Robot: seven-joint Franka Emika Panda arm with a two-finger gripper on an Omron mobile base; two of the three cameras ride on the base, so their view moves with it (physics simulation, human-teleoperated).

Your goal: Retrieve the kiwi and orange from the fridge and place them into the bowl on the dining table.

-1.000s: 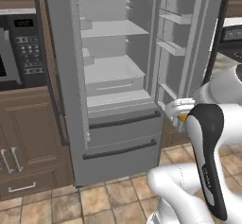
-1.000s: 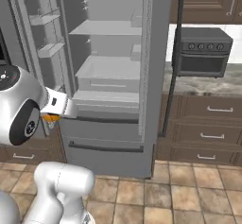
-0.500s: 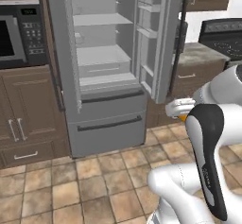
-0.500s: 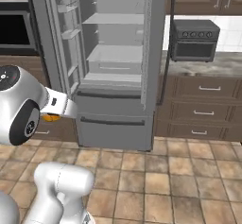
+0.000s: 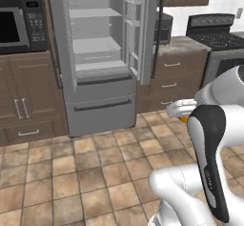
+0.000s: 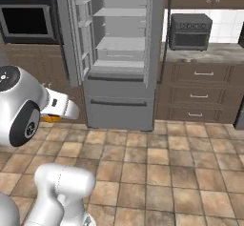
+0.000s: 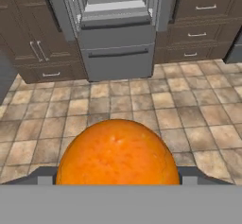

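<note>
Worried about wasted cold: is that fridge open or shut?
Open: the fridge has both doors swung wide, its pale shelves exposed.

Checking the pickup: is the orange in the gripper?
Yes, the orange sits between the gripper's fingertips in the hand view.

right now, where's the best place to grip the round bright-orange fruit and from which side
Across its widest middle, as the gripper already does: in the hand view the round bright-orange fruit sits between the fingertips, one on each flank. It is a smooth ball with no handle, so opposing sides at the equator hold best.
</note>
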